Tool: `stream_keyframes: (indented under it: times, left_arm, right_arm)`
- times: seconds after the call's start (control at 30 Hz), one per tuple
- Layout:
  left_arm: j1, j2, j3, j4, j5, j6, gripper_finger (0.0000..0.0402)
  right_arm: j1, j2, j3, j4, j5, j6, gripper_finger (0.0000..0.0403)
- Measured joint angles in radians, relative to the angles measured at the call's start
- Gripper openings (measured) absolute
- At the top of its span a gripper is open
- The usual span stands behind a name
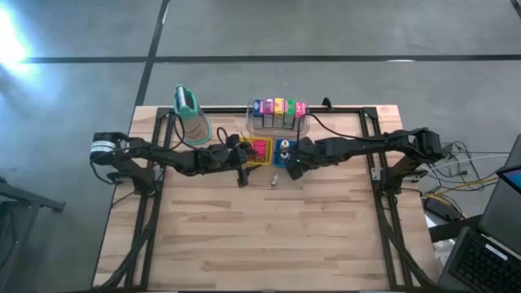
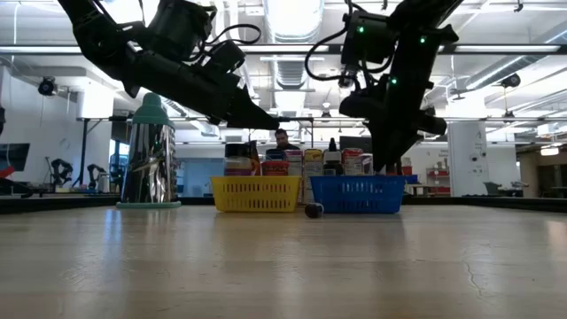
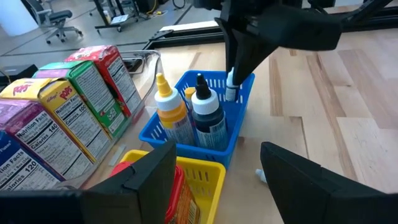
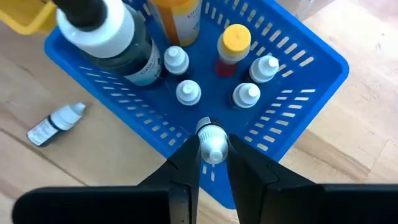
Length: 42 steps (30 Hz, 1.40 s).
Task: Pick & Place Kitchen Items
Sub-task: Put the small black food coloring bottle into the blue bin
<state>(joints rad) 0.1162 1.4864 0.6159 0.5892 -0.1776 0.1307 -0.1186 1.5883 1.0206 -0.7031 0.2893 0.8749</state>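
Placement is the step: my right gripper [image 4: 213, 163] pinches a small white-capped bottle [image 4: 213, 142] over the blue basket [image 4: 311, 74], at its 6 o'clock wall. Next I must lower and release. My left gripper [image 3: 217, 180] waits spread.

Small bottle [image 4: 213, 142] in claw [image 4: 214, 163] — over blue basket [image 4: 311, 68]

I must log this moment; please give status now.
Right gripper shut on small white-capped bottle, over blue basket. Left gripper open, empty, above yellow basket. One small bottle lies on table.
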Motion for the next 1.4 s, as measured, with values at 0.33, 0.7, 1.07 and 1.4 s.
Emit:
stream_keyframes:
  times: [0.33, 0.7, 1.07, 1.4]
  left_arm:
    - [0.0, 0.0, 0.0, 0.0, 0.0, -0.002, 0.024]
    - [0.001, 0.0, 0.0, 0.002, 0.0, -0.003, 0.024]
    - [0.001, 0.0, 0.0, 0.001, 0.0, -0.003, 0.024]
    - [0.002, 0.0, 0.0, -0.003, 0.0, -0.003, 0.024]
  right_arm:
    - [-0.041, 0.023, 0.0, 0.005, -0.008, -0.006, 0.0065]
    - [-0.058, 0.067, 0.003, 0.036, -0.032, -0.022, 0.007]
    - [-0.074, 0.15, 0.072, 0.027, -0.036, -0.059, 0.0068]
    - [-0.083, 0.181, 0.083, -0.003, -0.051, -0.063, 0.0061]
